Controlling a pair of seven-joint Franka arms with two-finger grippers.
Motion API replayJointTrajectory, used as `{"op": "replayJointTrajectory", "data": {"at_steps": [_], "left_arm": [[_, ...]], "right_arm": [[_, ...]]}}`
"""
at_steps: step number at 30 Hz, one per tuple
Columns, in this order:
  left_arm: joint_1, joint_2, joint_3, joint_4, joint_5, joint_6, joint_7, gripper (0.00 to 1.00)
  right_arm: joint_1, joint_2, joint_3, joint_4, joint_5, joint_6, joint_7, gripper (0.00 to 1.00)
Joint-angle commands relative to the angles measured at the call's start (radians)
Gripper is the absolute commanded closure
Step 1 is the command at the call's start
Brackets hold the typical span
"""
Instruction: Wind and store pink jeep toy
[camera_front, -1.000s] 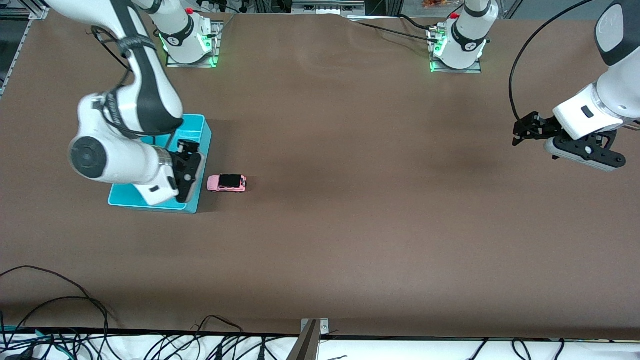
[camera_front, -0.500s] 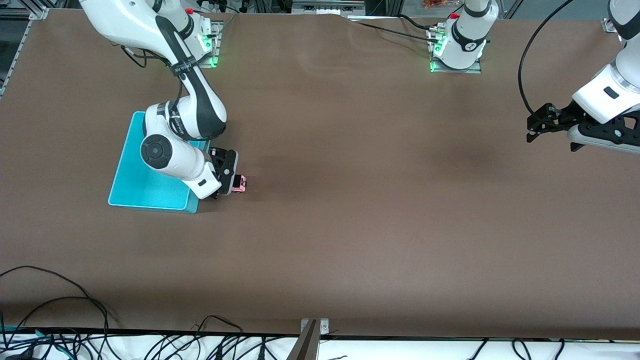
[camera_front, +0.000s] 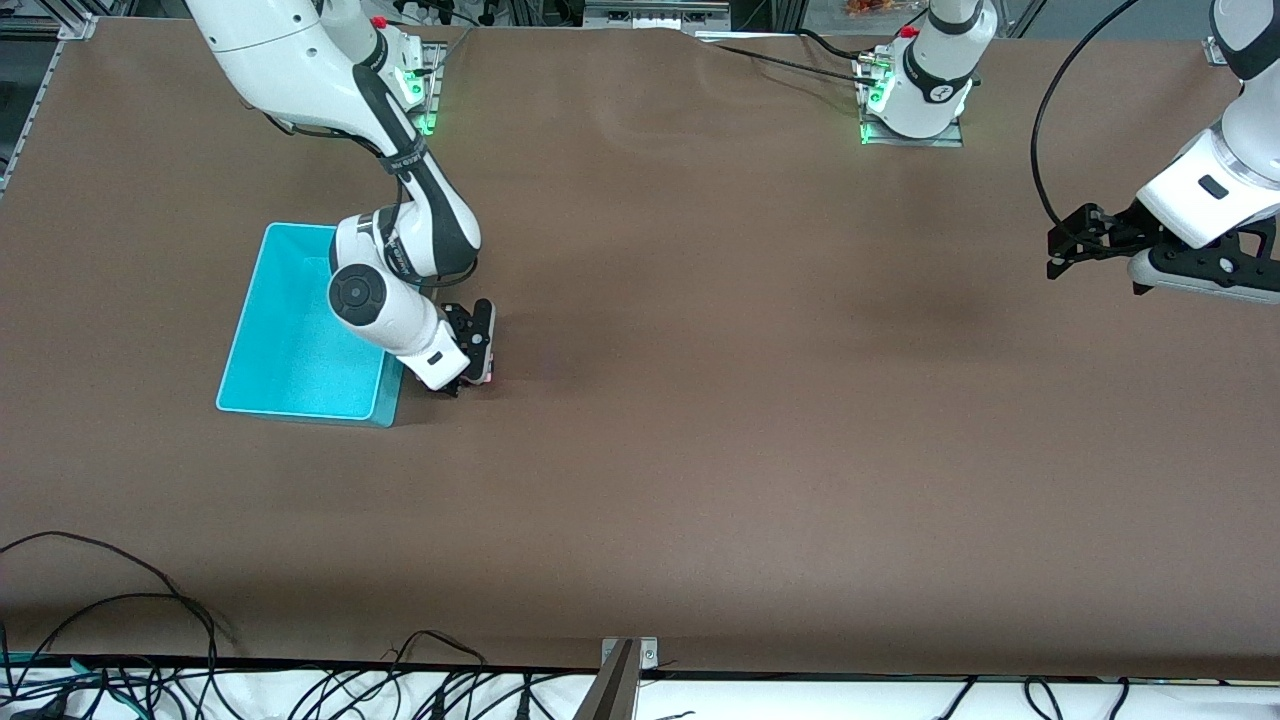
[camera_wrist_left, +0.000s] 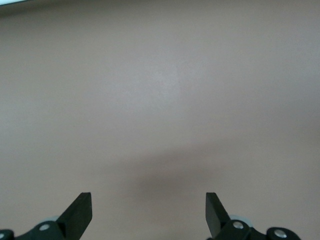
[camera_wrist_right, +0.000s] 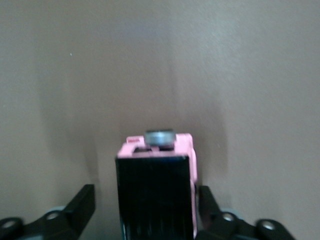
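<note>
While left tool (camera_front: 1062, 250) waits wide, right tool (camera_wrist_right: 147, 200) straddles pink jeep toy (camera_wrist_right: 157, 187), grip unclear

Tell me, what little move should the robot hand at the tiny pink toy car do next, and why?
Probably close the right gripper the rest of the way on the tiny pink jeep toy with its black roof. Its fingers stand on either side of the jeep, and a gap shows at one finger. The left gripper waits open over bare table.

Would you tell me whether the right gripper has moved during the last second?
Yes. The right gripper moved from above the bin to the jeep beside it.
</note>
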Motion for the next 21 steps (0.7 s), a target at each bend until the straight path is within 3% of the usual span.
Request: {"op": "replayJointTrajectory", "data": {"at_steps": [1,6,12,17,21], "left_arm": [[-0.008,-0.005,0.003,0.016,0.018,-0.023,-0.017,0.00],[-0.006,-0.005,0.003,0.016,0.018,-0.033,-0.017,0.00],[-0.006,-0.005,0.003,0.019,0.020,-0.040,-0.019,0.00],[-0.006,-0.005,0.003,0.019,0.018,-0.041,-0.019,0.00],[-0.006,-0.005,0.003,0.019,0.018,-0.043,-0.017,0.00]], "right_arm": [[0.006,-0.048,-0.008,-0.008,-0.002,-0.011,-0.034,0.79],[0.005,-0.092,-0.013,0.039,0.000,-0.119,-0.034,0.81],[0.005,-0.129,-0.062,0.220,0.000,-0.430,-0.024,0.81],[0.002,-0.147,-0.131,0.352,0.003,-0.663,-0.032,0.80],[0.000,-0.177,-0.204,0.387,0.006,-0.775,-0.056,0.79]]}}
